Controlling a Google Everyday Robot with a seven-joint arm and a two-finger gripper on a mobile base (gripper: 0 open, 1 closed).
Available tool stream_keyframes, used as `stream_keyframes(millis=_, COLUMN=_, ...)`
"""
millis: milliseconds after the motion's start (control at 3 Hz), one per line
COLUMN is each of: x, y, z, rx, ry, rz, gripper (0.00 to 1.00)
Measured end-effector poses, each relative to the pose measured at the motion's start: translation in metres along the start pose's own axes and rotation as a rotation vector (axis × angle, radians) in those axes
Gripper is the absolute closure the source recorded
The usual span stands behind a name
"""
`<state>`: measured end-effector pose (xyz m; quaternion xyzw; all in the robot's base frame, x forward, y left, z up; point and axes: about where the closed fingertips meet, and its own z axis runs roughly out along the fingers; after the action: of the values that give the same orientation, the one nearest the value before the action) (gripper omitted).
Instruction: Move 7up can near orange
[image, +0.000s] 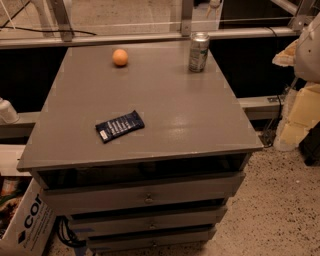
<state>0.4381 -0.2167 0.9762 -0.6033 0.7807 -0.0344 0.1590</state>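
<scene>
There is one table (200, 125) with three drawers (145, 197) in its front. Three things sit on it: one can (198, 52) far right, one orange (120, 57) far left, and one dark-blue wrapper (120, 126) nearer. One cardboard box (25, 225) stands near left. The gripper is partly in view.

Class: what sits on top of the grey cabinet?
An orange, a 7up can and a blue wrapper; anything beneath the wrapper is covered. The claw is partly in view.
</scene>
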Motion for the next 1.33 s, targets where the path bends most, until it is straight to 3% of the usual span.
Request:
stream_keyframes(millis=667, x=-0.001, y=-0.001, z=0.003, rx=0.011, ry=-0.024, rz=-0.005, gripper=0.0)
stream_keyframes(millis=1333, x=-0.013, y=-0.038, z=0.045, rx=0.032, ry=-0.14, rz=0.081, gripper=0.0)
